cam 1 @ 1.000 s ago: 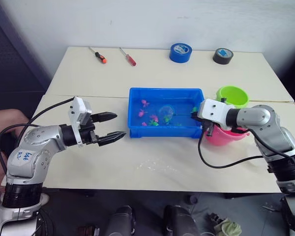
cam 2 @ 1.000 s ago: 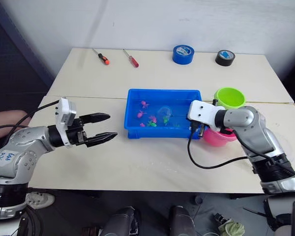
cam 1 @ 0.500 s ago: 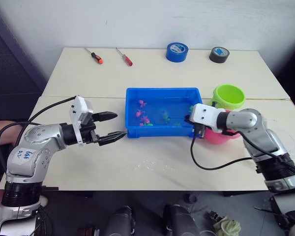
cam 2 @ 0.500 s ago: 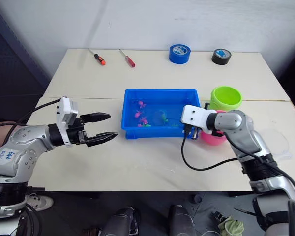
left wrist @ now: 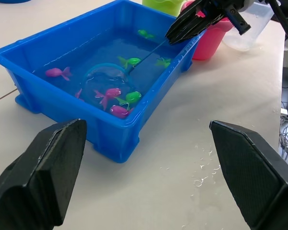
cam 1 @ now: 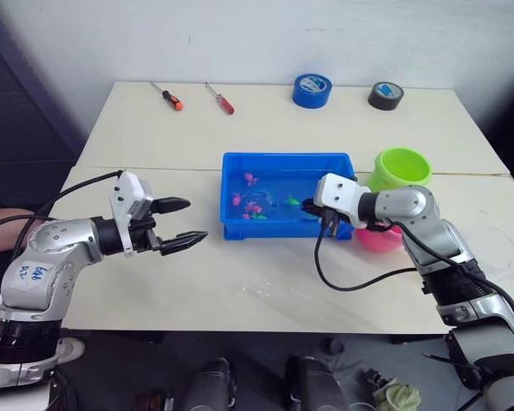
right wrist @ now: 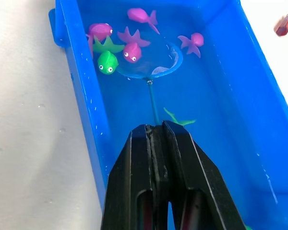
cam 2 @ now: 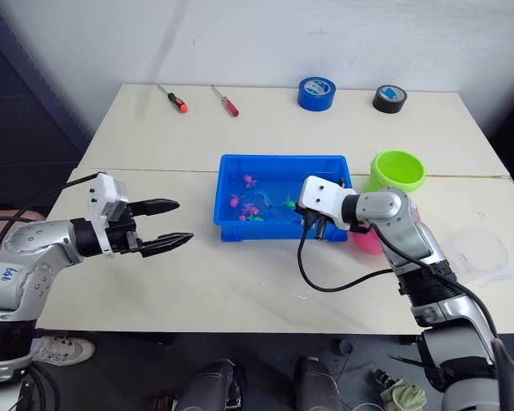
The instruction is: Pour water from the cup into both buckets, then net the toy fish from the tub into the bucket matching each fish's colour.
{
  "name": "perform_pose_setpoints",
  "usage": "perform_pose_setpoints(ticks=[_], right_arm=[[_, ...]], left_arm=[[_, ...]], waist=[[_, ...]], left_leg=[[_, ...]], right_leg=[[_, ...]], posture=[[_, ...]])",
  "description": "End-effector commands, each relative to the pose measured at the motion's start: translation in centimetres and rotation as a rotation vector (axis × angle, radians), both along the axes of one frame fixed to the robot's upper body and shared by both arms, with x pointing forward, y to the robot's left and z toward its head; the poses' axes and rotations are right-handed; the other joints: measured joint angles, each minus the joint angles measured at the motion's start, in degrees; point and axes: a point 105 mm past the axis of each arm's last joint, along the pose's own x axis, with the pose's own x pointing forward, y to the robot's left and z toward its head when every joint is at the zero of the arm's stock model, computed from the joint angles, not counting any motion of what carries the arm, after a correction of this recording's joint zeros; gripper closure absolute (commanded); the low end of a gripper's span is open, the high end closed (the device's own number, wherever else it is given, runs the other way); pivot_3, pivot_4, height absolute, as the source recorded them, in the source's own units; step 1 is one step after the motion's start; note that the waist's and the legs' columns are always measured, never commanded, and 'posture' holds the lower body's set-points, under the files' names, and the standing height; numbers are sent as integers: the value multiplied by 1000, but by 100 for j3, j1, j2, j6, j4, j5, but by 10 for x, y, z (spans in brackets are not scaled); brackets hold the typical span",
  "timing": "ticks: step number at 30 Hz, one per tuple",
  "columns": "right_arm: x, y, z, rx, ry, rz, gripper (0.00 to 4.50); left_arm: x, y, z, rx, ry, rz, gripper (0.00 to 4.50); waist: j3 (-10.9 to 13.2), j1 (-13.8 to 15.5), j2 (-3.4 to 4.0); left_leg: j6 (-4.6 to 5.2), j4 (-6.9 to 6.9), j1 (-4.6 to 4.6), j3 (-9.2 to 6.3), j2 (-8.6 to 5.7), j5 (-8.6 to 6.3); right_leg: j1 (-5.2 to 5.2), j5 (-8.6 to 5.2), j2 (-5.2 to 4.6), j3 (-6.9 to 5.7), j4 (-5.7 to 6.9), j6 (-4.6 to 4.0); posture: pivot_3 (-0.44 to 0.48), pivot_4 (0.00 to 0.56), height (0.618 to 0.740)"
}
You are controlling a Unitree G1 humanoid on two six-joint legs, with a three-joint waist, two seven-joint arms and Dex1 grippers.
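Note:
The blue tub (cam 1: 274,158) sits mid-table with water and several pink and green toy fish (right wrist: 107,61) in it. My right gripper (right wrist: 154,128) reaches in from the tub's right end, shut on the net's thin handle. The net's blue hoop (right wrist: 170,64) lies in the water beside a pink fish (right wrist: 131,51). Right of the tub stand the lime green bucket (cam 1: 400,169) and the pink bucket (cam 1: 382,238), partly hidden behind my right arm. The clear cup (cam 2: 475,250) rests at the far right. My left gripper (cam 1: 197,219) hovers open and empty left of the tub.
Two screwdrivers (cam 1: 169,95) (cam 1: 219,99), a blue tape roll (cam 1: 313,90) and a black tape roll (cam 1: 385,96) lie along the table's far edge. Water drops (left wrist: 201,175) speckle the table in front of the tub. A cable (cam 1: 351,278) loops from my right wrist.
My right gripper has carried the net leftward, deeper over the tub. My left gripper has drawn back a little to the left. The camera has shifted slightly.

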Motion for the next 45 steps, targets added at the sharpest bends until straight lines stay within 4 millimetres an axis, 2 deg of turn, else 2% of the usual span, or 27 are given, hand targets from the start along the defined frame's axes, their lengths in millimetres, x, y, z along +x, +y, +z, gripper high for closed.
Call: perform_pose_setpoints(ticks=[1, 9, 12, 16, 18, 21, 27, 30, 32, 34, 37, 41, 43, 45], right_arm=[[-3, -5, 23, 128, 23, -23, 4500], [-8, -20, 34, 253, 100, -106, 4500], [-13, -32, 40, 303, 113, -147, 4500], [-27, -53, 52, 336, 87, -213, 4500], [-38, -69, 59, 360, 65, -272, 4500], [-64, -105, 75, 405, -10, -430, 4500], [-114, -154, 85, 361, -95, -663, 4500], [-134, -170, 86, 311, -131, -742, 4500], [-147, -177, 83, 181, -181, -764, 4500], [-151, -177, 81, 52, -219, -743, 4500], [-150, -172, 77, -137, -299, -665, 4500], [-145, -176, 63, -693, -523, -431, 4500], [-143, -178, 61, -835, -597, -339, 4500], [-143, -187, 58, -890, -615, -331, 4500]], left_arm=[[-3, 6, 11, 12, -54, 17, 35], [0, 0, 9, 10, -59, -3, 35], [3, -11, 11, -15, -60, -44, 35], [7, -36, 20, -81, -63, -154, 35], [6, -51, 25, -100, -67, -233, 35], [9, -77, 33, -124, -74, -351, 35], [15, -104, 39, -151, -76, -495, 35], [17, -113, 40, -151, -79, -541, 35], [19, -117, 39, -146, -80, -566, 35], [22, -119, 38, -146, -81, -574, 35], [24, -121, 37, -147, -83, -578, 35], [25, -122, 37, -153, -91, -576, 35], [26, -121, 37, -153, -95, -569, 35], [26, -120, 37, -152, -98, -561, 35]], waist=[[1, 1, 2], [2, 6, 3], [3, 37, 4], [3, 90, 5], [3, 105, 6], [5, 203, 8], [3, 208, 12], [3, 201, 13], [2, 190, 13], [2, 173, 13], [3, 159, 13], [3, 176, 13], [3, 184, 12], [3, 176, 11]], left_leg=[[0, 0, 0, 0, 0, 0], [0, 0, 0, 0, 0, 0], [0, -1, 0, -1, -1, 0], [1, -1, -3, -1, -5, 0], [1, -1, -3, 1, -4, -1], [1, -1, -7, -2, -4, 0], [7, 0, -7, 4, -8, 2], [7, -1, -6, 4, -6, 2], [9, -1, -4, 7, -7, 3], [11, -1, -1, 10, -8, 4], [14, -1, 3, 22, -8, 5], [15, -1, 3, 25, -9, 6], [18, -1, 3, 27, -12, 7], [21, 0, 1, 33, -12, 10]], right_leg=[[0, 0, 0, 0, 0, 0], [0, 0, -1, 0, 1, 0], [0, 0, -2, -1, 1, 0], [0, 1, -5, -1, 1, 1], [0, 1, -2, -1, 0, 1], [0, 1, 0, -4, 1, 1], [4, 2, 1, -2, -4, 3], [5, 2, 5, -2, -4, 3], [5, 2, 3, 1, -4, 3], [6, 2, 4, 2, -6, 3], [6, 2, 4, 12, -7, 3], [6, 1, 3, 16, -11, 3], [6, 1, 1, 18, -13, 3], [8, 1, 1, 22, -22, 3]], posture=[[0, 150, 740], [0, 150, 740], [0, 150, 740], [0, 150, 740], [0, 150, 740], [0, 150, 740], [0, 150, 740], [0, 150, 740], [0, 150, 740], [0, 150, 740], [0, 150, 740], [0, 150, 740], [0, 150, 740], [0, 150, 740]])
